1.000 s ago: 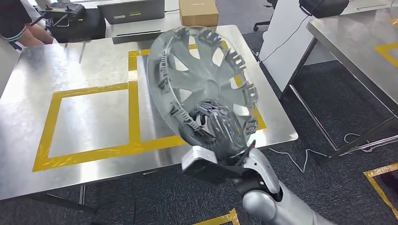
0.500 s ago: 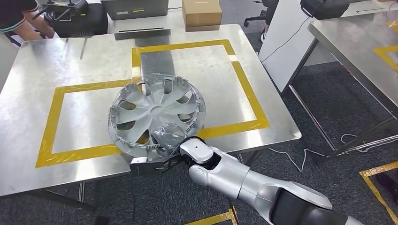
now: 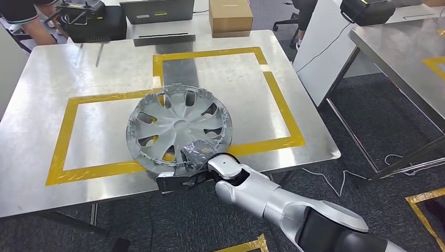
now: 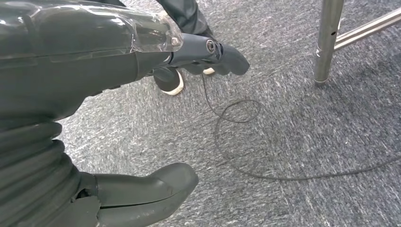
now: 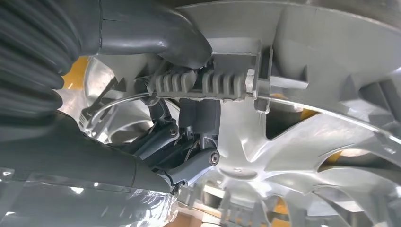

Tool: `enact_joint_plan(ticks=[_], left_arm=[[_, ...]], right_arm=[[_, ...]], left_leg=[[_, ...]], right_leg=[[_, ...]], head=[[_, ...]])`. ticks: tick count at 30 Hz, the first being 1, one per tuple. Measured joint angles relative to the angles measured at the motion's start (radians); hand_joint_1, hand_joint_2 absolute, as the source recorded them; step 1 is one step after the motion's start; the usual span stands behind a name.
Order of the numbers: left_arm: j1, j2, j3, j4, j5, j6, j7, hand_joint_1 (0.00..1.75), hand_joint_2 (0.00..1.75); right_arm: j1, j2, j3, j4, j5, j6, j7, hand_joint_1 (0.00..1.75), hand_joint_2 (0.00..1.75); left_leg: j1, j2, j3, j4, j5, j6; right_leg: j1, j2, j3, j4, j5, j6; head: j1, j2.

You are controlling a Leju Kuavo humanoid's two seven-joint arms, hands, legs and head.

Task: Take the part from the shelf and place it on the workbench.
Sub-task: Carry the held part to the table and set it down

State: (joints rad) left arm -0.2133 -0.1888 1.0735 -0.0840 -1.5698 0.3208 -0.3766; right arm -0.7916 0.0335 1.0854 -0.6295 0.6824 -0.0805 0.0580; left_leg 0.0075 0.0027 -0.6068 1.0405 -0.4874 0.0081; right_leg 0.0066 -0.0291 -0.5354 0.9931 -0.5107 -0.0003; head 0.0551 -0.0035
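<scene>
Gripping the hubcap (image 3: 177, 127) rim with our right hand (image 3: 198, 152), near the bench (image 3: 42, 68) front edge; left hand (image 4: 101, 118) empty, fingers apart. A careless release could tip it off the edge.

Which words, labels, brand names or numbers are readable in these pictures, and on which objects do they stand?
No text can be read.
Brown cardboard box behind the steel workbench: no print legible.
Grey laptop: yellow-green sticker, too small to read.
Silver plastic wheel cover, held by the right hand: no marking visible.
</scene>
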Motion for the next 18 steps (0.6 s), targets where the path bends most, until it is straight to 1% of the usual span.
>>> enact_joint_plan(ticks=[5,9,13,15,18], left_arm=[[0.002,0.0,-0.015,0.0,0.0,-0.008,0.008,0.0,1.75],[0.004,0.0,-0.024,-0.001,0.0,-0.012,0.009,0.0,1.75],[0.005,0.0,-0.036,-0.001,0.0,-0.016,0.01,0.0,1.75],[0.006,0.0,-0.041,-0.001,0.0,-0.02,0.011,0.0,1.75],[0.007,0.0,-0.049,-0.001,0.0,-0.024,0.02,0.0,1.75]], right_arm=[[-0.03,-0.011,0.01,0.022,0.002,-0.013,0.039,1.75,1.75],[-0.057,-0.029,0.011,0.043,0.005,-0.014,0.05,1.75,1.75],[-0.07,-0.041,0.011,0.057,0.015,-0.049,0.087,1.75,1.75],[-0.089,-0.052,0.01,0.063,0.019,-0.067,0.106,1.75,1.75],[-0.135,-0.07,0.009,0.072,0.021,-0.069,0.115,1.75,1.75]], left_leg=[[0.001,-0.004,0.002,0.0,0.001,0.0],[0.001,-0.007,0.001,0.0,0.002,0.001],[0.001,-0.007,0.001,0.0,0.002,0.001],[0.0,-0.007,0.0,0.0,0.002,0.001],[0.0,-0.007,-0.001,0.0,0.002,0.001]], right_leg=[[0.0,-0.001,0.001,0.0,0.0,0.001],[0.0,-0.004,0.002,0.001,0.0,0.001],[0.0,-0.004,0.003,0.001,0.0,0.001],[0.0,-0.004,0.002,0.001,0.0,0.001],[0.0,-0.005,0.002,0.001,0.0,0.001]], head=[[-0.003,0.0],[-0.003,0.0],[-0.003,0.0],[-0.003,0.0],[-0.003,0.0]])
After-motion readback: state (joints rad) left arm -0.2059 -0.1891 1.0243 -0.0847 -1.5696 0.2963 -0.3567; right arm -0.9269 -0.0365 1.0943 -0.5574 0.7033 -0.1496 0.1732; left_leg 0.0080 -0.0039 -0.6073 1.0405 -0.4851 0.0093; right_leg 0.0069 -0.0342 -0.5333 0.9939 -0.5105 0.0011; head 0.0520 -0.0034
